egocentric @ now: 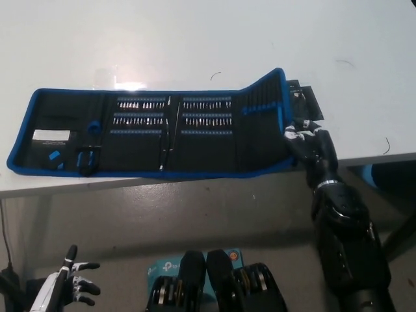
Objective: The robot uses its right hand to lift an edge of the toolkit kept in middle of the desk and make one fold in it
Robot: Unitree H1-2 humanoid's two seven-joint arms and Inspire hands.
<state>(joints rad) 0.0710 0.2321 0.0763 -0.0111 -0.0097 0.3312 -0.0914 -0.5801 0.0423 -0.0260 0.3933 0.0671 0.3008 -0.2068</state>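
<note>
The toolkit [156,133], black fabric edged in blue, lay unrolled along the white desk [208,39] front edge. The right hand [311,144] pinched its raised right flap. The left hand [68,286] hung low, fingers spread, empty.

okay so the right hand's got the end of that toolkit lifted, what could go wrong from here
1. The right hand touches only the toolkit at its raised right end, so the flap may slip and drop flat.
2. The toolkit's front edge lies along the desk edge; a pull could drag it off.
3. Loose bits might spill during folding.
</note>
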